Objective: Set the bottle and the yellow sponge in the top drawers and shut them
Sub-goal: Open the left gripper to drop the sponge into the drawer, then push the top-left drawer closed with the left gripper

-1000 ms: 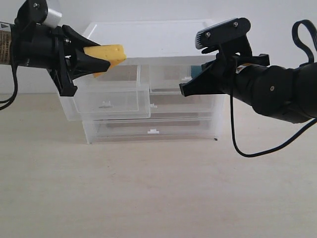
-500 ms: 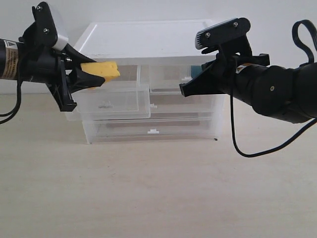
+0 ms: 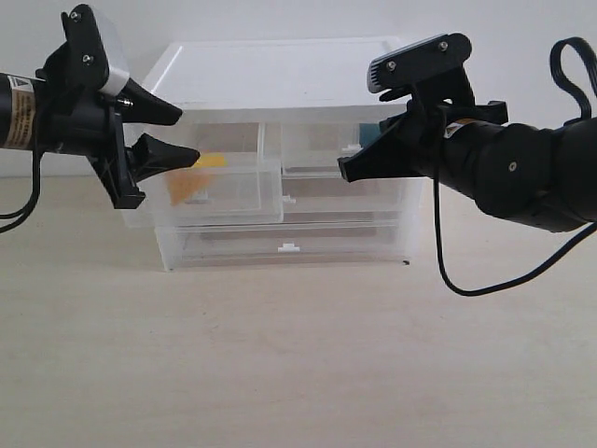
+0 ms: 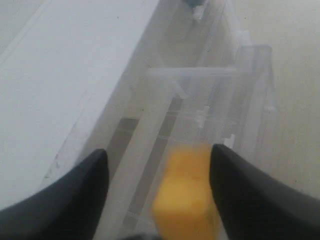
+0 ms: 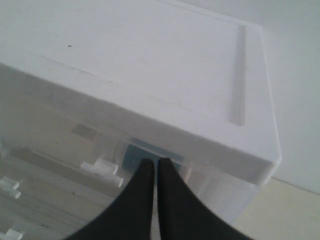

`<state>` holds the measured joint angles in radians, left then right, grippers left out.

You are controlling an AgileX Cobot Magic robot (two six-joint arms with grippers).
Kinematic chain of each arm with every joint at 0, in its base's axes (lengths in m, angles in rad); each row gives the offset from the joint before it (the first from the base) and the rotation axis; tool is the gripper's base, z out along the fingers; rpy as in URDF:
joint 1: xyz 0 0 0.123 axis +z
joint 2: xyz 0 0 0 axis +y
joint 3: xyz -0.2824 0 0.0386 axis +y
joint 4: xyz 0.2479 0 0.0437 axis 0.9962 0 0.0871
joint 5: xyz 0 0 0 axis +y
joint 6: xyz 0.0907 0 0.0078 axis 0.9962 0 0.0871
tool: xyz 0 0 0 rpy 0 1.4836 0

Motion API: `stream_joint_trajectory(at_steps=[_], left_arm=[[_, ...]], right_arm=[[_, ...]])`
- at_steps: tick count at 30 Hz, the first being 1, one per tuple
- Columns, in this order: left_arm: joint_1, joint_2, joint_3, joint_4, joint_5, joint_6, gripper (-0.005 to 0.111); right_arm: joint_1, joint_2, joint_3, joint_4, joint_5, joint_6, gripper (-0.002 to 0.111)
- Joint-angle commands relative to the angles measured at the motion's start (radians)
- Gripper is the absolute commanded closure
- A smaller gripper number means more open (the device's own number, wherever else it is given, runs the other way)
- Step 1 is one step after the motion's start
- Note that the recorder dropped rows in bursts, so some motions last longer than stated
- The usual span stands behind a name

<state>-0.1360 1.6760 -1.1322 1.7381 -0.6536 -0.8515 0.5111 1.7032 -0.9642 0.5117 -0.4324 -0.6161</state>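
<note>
Now that the left gripper [image 3: 189, 134] stands with its jaws spread wide and nothing between them, the yellow sponge [image 4: 184, 196] lies down inside the pulled-out left top drawer [image 3: 233, 191], showing as orange patches through the clear front wall. The main risk, as I judge it, sits in how the sponge lands. The left wrist view shows it blurred and seemingly up on end between the black fingers [image 4: 75, 197], so it may not have settled. If a corner stands above the drawer's rim, it could jam against the cabinet [image 3: 280, 70] when the drawer is pushed in. A second worry is the push itself. The cabinet looks light and rests loose on the table [image 3: 298, 364], so a hard or off-centre shove could slide or twist it instead of seating the drawer. The right gripper [image 3: 345, 172] is pinched fully shut and holds nothing, just in front of the right top drawer [image 3: 312, 149], where the bottle [image 3: 370, 133] shows as a teal patch behind the front. I cannot tell whether that drawer is fully home. Compared with a second ago, the sponge has left the left jaws, which then clamped it above the drawer. The left arm sits lower, and the right arm has not moved.
</note>
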Motion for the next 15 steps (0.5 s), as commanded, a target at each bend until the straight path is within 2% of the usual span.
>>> stream_joint_trajectory(at_steps=[1, 6, 10, 12, 13, 15], left_arm=[[0.002, -0.006, -0.004, -0.060, 0.009, 0.003, 0.046], [0.002, -0.011, -0.006, -0.082, 0.004, 0.004, 0.046], [0.002, -0.065, -0.006, -0.197, -0.005, 0.116, 0.048], [0.002, -0.116, -0.006, -0.255, -0.043, 0.111, 0.049], [0.002, -0.137, -0.006, -0.264, -0.056, 0.082, 0.051], [0.002, -0.182, -0.001, -0.242, -0.058, -0.120, 0.067]], right_arm=[[-0.004, -0.005, -0.005, 0.001, -0.013, -0.004, 0.108], [-0.004, -0.005, -0.005, 0.001, -0.015, -0.004, 0.108], [-0.004, -0.005, -0.005, 0.001, -0.018, -0.004, 0.108], [-0.004, -0.005, -0.005, 0.001, -0.018, -0.004, 0.108], [-0.004, -0.005, -0.005, 0.001, -0.018, -0.004, 0.108], [-0.004, -0.005, -0.005, 0.001, -0.018, -0.004, 0.108]])
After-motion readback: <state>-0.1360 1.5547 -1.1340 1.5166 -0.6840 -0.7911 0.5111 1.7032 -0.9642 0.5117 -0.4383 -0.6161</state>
